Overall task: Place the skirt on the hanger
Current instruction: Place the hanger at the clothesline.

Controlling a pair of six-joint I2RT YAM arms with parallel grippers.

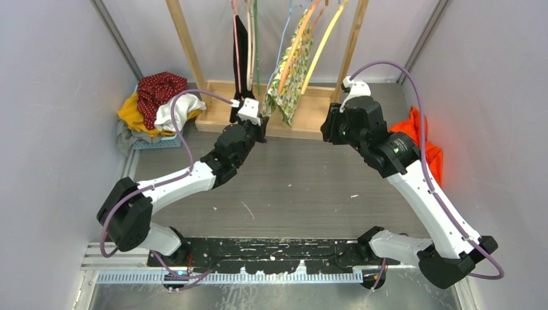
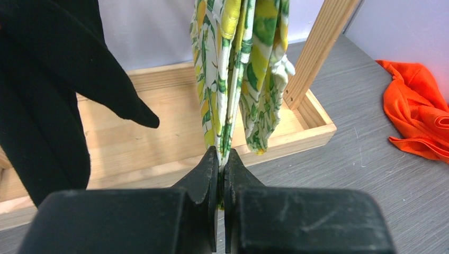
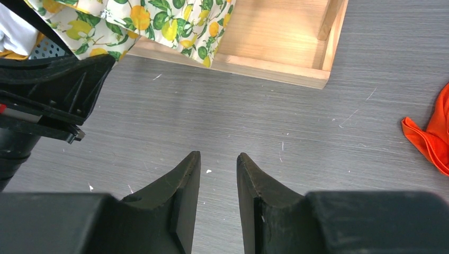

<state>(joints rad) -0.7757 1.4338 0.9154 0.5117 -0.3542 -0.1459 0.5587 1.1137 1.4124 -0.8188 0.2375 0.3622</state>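
Note:
The skirt (image 1: 287, 84), white with a lemon and leaf print, hangs from an orange hanger (image 1: 296, 46) on the wooden rack. Its lower folds show in the left wrist view (image 2: 233, 63) and its hem in the right wrist view (image 3: 159, 21). My left gripper (image 1: 262, 120) is shut on the skirt's bottom edge, the cloth pinched between the two fingertips (image 2: 222, 159). My right gripper (image 1: 331, 129) hovers open over bare grey table (image 3: 218, 159), to the right of the skirt, with nothing between its fingers.
A black garment (image 1: 240, 64) hangs left of the skirt, close to my left gripper (image 2: 47, 106). A yellow hanger (image 1: 323, 45) hangs to the right. The rack's wooden base tray (image 1: 310, 116) lies below. An orange cloth (image 1: 423, 145) lies at the right, a basket of clothes (image 1: 155, 106) at the left.

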